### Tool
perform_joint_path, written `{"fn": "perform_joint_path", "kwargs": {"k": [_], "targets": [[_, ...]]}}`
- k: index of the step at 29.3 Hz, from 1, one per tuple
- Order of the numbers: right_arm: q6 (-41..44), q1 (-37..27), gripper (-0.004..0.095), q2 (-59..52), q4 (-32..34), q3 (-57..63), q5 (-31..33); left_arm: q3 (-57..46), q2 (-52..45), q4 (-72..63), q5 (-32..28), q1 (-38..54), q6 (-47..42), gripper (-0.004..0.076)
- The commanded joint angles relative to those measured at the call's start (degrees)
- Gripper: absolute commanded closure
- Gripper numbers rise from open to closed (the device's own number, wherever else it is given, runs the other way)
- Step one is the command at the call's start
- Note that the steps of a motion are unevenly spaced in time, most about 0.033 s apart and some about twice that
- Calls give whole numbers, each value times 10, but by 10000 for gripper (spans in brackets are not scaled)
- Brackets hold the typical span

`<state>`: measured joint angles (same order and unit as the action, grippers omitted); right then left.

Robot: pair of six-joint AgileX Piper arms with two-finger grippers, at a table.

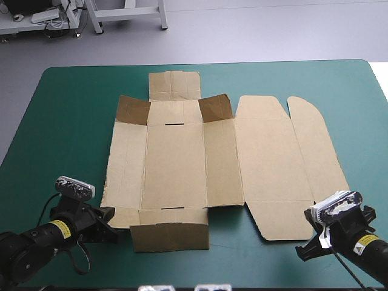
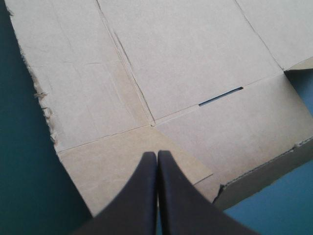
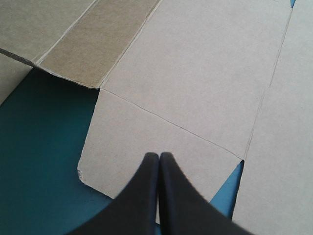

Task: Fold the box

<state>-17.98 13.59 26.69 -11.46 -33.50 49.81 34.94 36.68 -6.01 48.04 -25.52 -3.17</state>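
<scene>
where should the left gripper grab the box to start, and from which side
Probably the near end flap, by its free edge, from the near side. Most of the box lies flat on the teal-green cover, with little to pinch; this flap stands tilted up, its edge off the cover. The left gripper, shut now, is close by and must open first.

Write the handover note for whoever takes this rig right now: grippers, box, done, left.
Left gripper: shut, empty, at the near left corner of the box.
Right gripper: shut, empty, at its near right corner.
Box: brown sheet lying open mid-table on the teal-green cover; near end flap and two far corner flaps look slightly raised, rest flat.
Done: no wall tucked yet.
Left: raise and tuck the walls.
</scene>
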Motion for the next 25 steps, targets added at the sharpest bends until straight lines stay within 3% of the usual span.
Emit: {"fn": "perform_joint_path", "kwargs": {"k": [1, 18, 25], "targets": [[-2, -1, 926, 7, -5, -19, -33, 19, 3, -7, -30, 0, 0, 732], [-2, -1, 926, 7, -5, -19, -33, 19, 3, -10, -24, 0, -4, 732], [-2, -1, 926, 7, -5, -19, -45, 45, 31, 9, -53, 0, -8, 732]]}}
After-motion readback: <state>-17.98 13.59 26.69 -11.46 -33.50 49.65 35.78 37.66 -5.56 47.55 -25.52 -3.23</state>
